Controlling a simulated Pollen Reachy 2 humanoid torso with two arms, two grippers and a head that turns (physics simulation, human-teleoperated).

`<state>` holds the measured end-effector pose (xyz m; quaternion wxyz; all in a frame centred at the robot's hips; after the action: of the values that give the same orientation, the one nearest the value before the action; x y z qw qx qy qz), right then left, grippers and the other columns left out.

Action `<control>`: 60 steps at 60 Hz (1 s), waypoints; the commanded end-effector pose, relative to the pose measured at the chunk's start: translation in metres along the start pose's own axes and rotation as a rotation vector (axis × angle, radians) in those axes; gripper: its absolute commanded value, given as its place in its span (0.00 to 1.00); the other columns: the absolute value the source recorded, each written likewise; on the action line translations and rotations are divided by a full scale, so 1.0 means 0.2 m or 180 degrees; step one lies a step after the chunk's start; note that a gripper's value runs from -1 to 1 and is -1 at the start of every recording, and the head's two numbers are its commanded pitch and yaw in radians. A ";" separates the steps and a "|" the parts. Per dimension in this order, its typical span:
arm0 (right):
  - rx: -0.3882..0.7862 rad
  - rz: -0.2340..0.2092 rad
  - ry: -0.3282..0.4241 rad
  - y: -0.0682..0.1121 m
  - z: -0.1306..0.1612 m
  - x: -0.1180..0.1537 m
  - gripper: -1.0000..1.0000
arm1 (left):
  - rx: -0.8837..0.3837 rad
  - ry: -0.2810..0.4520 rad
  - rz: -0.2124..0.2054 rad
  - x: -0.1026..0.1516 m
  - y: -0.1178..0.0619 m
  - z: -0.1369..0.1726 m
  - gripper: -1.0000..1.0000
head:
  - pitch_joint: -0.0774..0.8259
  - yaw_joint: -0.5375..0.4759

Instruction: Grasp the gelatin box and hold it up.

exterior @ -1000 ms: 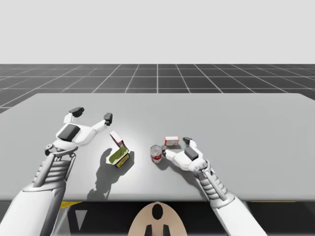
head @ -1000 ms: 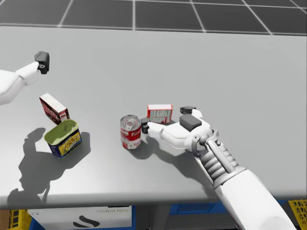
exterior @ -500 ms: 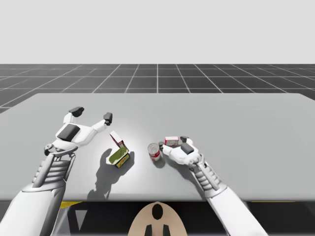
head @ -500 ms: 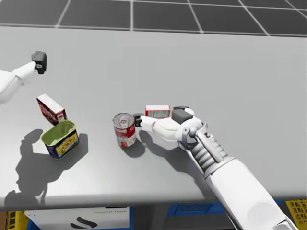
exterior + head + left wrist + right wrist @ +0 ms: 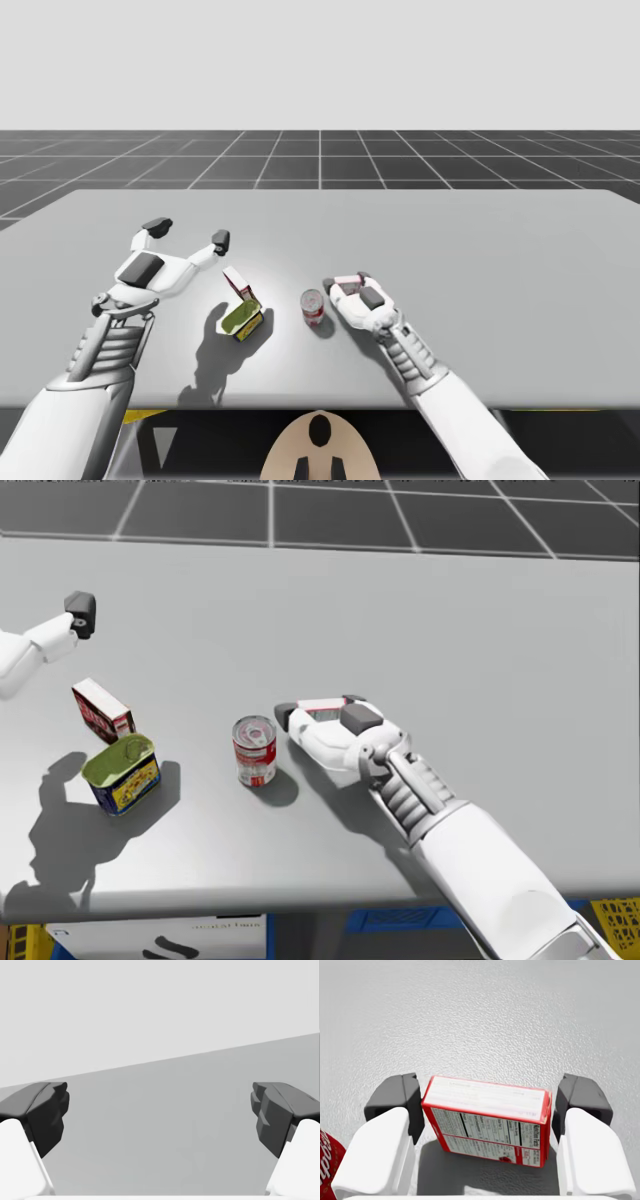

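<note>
A small red-and-white box [image 5: 487, 1120] stands on the table between the fingers of my right gripper [image 5: 485, 1105]. One pad rests against the box's end; the other stands a sliver off the opposite end, so the gripper is open. The high view has the box [image 5: 347, 284] just right of centre with my right gripper [image 5: 345, 282] around it. From the head, the same box [image 5: 322, 708] is largely covered by the right gripper [image 5: 320, 709]. My left gripper [image 5: 187, 232] hovers wide open over the table's left side, with nothing between its fingers [image 5: 40, 1115].
A red-and-white can [image 5: 313, 306] stands upright just left of my right gripper. Further left sit a green-topped tin [image 5: 242, 318] and a second, leaning red-and-white box [image 5: 237, 282]. The grey table [image 5: 500, 250] lies bare to the right and at the back.
My right gripper has slid forward and left until its fingers flank the small box. The can has shifted slightly left. My head has turned a little. The left arm is still.
</note>
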<state>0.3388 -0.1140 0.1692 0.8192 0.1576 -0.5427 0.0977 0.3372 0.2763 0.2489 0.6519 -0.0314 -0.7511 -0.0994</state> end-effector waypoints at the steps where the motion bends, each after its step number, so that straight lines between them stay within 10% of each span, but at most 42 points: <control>1: 0.0303 -0.0346 -0.0042 0.23 -0.03 -0.04 1.00 | -0.0005 0.0003 -0.0005 0.00 0.00 0.00 0.00 | 0.79 0.42; 32: 0.0356 -0.0353 -0.0071 0.22 -0.01 -0.02 1.00 | -0.0001 0.0017 -0.0022 -0.01 -0.01 0.00 0.00 | 0.43 0.41; 60: 0.0470 -0.0049 -0.0942 0.22 0.41 0.54 1.00 | 0.0008 0.0001 -0.0040 0.00 0.00 0.01 0.00 | 0.42 0.41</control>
<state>0.3092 -0.1108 0.2544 0.7610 0.2105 -0.6047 0.1047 0.3363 0.2756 0.2486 0.6521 -0.0261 -0.7507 -0.1028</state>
